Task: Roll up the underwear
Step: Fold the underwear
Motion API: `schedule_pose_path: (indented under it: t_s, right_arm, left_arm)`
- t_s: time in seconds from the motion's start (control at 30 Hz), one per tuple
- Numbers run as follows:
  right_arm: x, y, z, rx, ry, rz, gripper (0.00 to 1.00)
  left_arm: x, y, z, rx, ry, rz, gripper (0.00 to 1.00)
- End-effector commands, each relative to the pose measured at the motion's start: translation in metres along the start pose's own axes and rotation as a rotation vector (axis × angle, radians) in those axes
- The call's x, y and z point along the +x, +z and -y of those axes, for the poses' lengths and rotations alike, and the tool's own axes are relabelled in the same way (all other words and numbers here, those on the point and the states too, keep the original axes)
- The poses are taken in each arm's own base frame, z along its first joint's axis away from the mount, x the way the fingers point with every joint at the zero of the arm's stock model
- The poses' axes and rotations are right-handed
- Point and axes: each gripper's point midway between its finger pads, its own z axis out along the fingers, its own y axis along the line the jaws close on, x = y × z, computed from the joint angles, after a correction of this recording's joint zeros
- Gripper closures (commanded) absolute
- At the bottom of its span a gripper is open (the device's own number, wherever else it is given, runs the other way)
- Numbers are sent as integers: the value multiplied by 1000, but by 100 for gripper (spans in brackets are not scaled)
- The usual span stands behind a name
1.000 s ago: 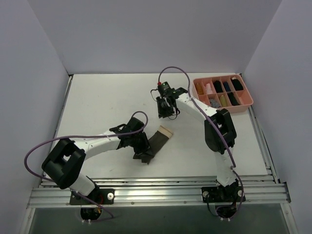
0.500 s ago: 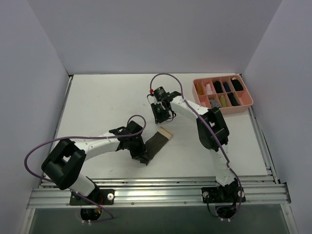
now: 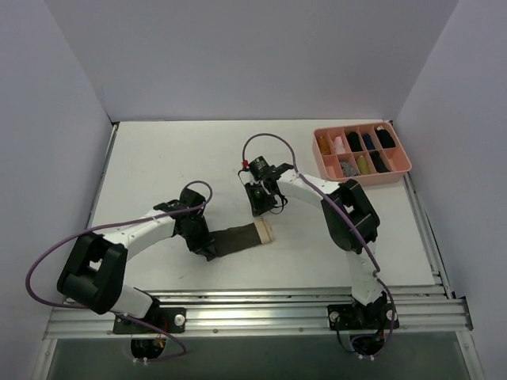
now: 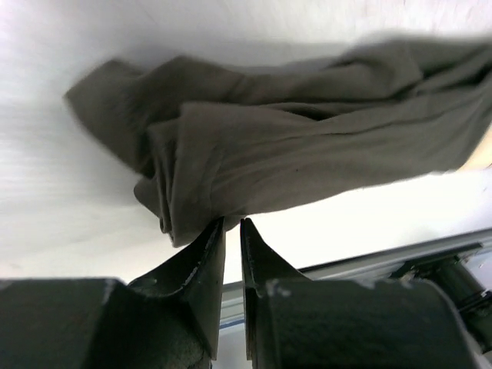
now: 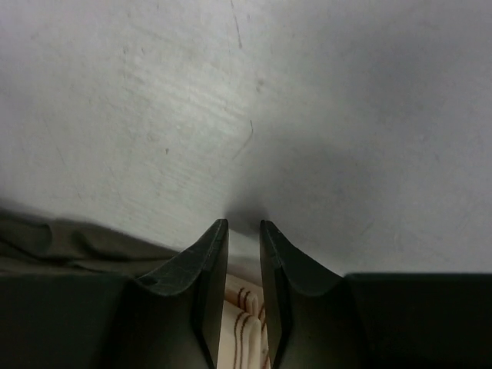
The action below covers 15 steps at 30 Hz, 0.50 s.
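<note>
The dark olive-brown cloth underwear (image 3: 236,239) lies stretched in a strip on the white bench (image 3: 158,174), just in front of the arms. Its light tan waistband (image 3: 264,232) is at the right end. The left claw (image 3: 204,248) sits at the garment's bunched left end, jaws nearly together, tips at the cloth's edge; I cannot tell whether they pinch it. The right claw (image 3: 262,207) hangs just behind the waistband, jaws a narrow slit, holding nothing. A pink compartment tray (image 3: 380,177) stands well apart at the far right.
</note>
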Motion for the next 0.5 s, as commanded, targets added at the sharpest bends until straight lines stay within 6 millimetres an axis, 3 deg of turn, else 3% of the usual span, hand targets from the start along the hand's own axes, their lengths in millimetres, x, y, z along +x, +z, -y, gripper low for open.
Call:
schedule_pose_path:
  t_s: [0.0,0.1,0.13,0.27,0.33,0.47]
  right_arm:
    - [39,-13,1,30,25,-65,80]
    - [52,-25,-15,19,35,-40,80]
    - [68,-25,-15,33,34,-62,80]
    - [96,-44,-46,4,66,-38,80]
    - [112,-50,-62,-17,51,-35,80]
    - [125,-63,-51,41,91,-48,80]
  left_arm:
    - [-29,-19,-3,-4,58,60,78]
    - [-55,-19,-3,-7,57,75,78]
    - [-62,-20,-2,-6,55,76,78]
    - [-89,-13,14,-4,105,70,78]
    - [-108,-23,28,17,116,98,78]
    - [-125,-43,34,32,113,125,77]
